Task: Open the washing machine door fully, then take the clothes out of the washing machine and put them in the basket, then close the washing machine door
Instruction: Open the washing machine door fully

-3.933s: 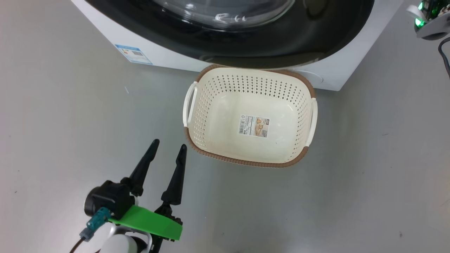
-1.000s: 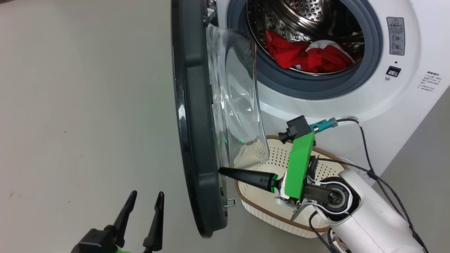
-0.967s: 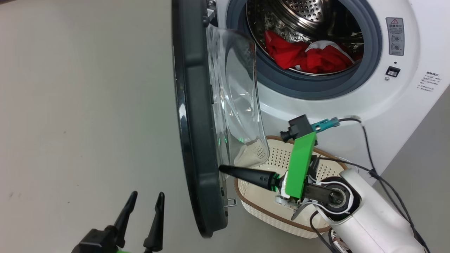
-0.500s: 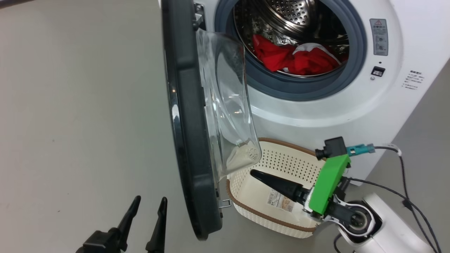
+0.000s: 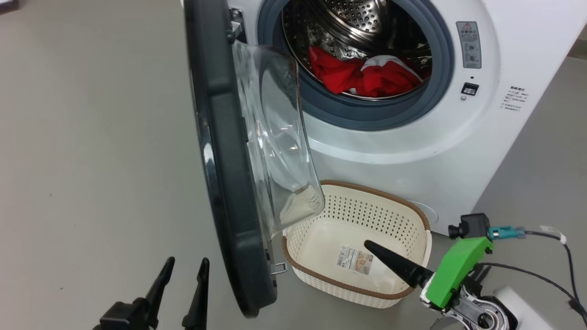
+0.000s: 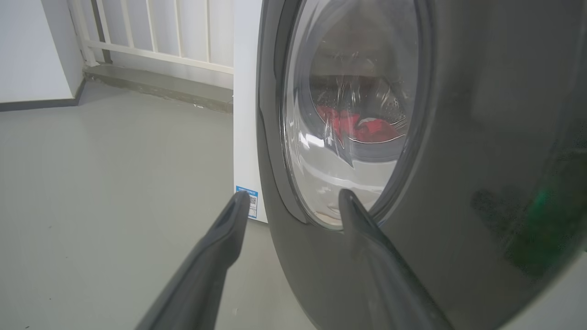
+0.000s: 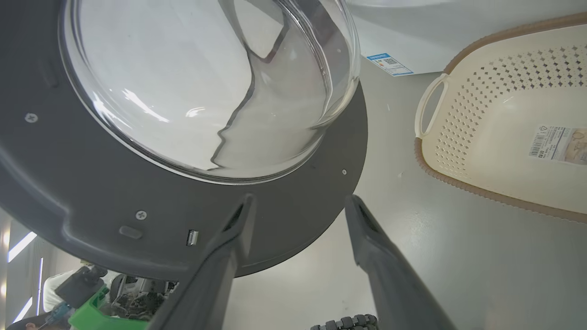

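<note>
Both our jaws wide, empty. Washing machine door [image 5: 215, 137] only part open; we risk clipping glass bowl [image 5: 275, 137] reaching clothes [image 5: 367, 80].

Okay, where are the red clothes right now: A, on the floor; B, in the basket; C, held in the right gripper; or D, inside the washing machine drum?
D: the red clothes lie in the steel drum of the washing machine, and the basket has no fabric in it.
</note>
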Robot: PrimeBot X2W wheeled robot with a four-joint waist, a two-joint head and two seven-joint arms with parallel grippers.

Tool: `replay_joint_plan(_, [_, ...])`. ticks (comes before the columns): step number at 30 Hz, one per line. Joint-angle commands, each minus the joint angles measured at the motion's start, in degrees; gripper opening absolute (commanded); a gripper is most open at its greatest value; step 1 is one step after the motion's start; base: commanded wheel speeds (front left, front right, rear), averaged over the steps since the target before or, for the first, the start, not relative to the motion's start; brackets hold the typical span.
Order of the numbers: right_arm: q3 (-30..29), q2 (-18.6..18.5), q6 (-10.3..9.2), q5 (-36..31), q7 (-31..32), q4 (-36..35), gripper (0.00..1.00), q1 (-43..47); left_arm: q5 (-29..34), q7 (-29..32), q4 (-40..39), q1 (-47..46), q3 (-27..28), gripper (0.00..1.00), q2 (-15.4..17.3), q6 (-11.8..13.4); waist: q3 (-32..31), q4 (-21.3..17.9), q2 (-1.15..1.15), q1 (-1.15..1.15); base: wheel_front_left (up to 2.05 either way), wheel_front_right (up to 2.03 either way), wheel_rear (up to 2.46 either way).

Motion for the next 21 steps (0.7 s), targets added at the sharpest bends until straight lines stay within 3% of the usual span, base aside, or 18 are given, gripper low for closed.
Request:
replay_joint_plan(1, [0.75,-0.72,0.29,-0.92,-1.27,-1.04,1.00,0.26,0.45,-0.70,-1.10,-1.10,2.19,1.00,0.65,-0.35,-0.08,-0.28,0.00,0.00,0.00,0.00,0.00])
replay_joint_plan(21, [9.13,-5.44,0.29,-11.87,-29.09,5.99,1.00,0.01,0.38,-0.70,-0.74,-0.86,3.54,1.00,0.65,-0.59,0.22,-1.74,0.00,0.00,0.00,0.00,0.00])
